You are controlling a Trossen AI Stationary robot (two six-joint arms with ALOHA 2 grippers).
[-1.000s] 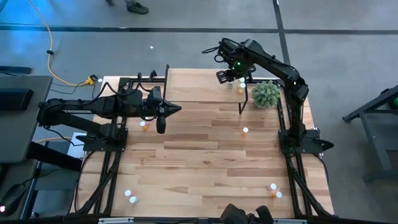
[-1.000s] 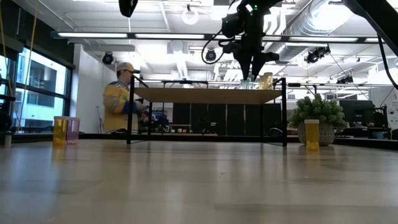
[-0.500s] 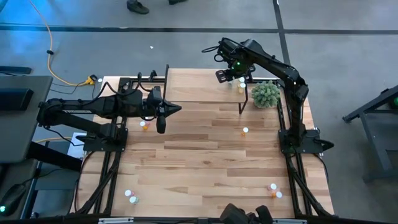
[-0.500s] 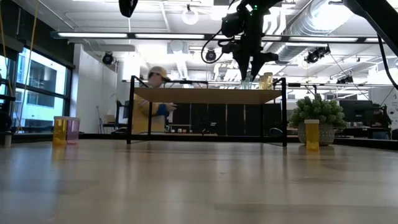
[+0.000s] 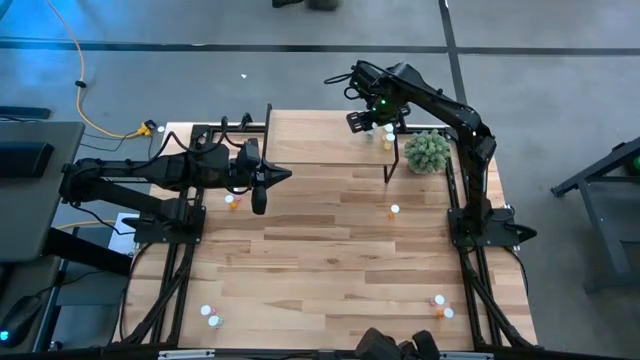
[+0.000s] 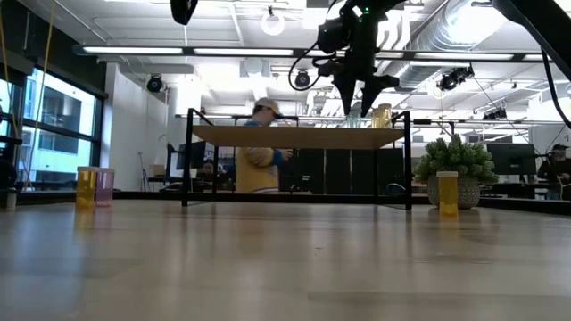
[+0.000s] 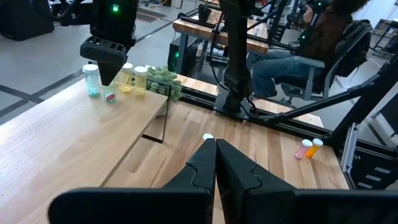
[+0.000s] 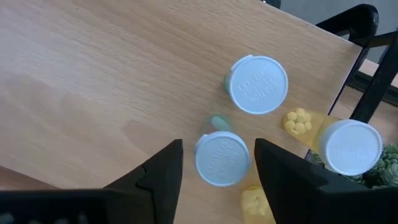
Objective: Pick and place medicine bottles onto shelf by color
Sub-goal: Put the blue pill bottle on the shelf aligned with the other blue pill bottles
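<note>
Right claw stands open over the shelf, a white-capped bottle standing upright between its fingers.

Pale, smooth wood with a matt grain tops the shelf, carried on thin black metal legs. The table below is butcher-block wood in lighter and darker strips, faintly glossy in the low view. The medicine bottles have translucent plastic bodies and matt white plastic caps with embossed lettering. The right gripper has matt black, moulded-looking fingers, as does the left gripper. The plant looks bristly.
</note>
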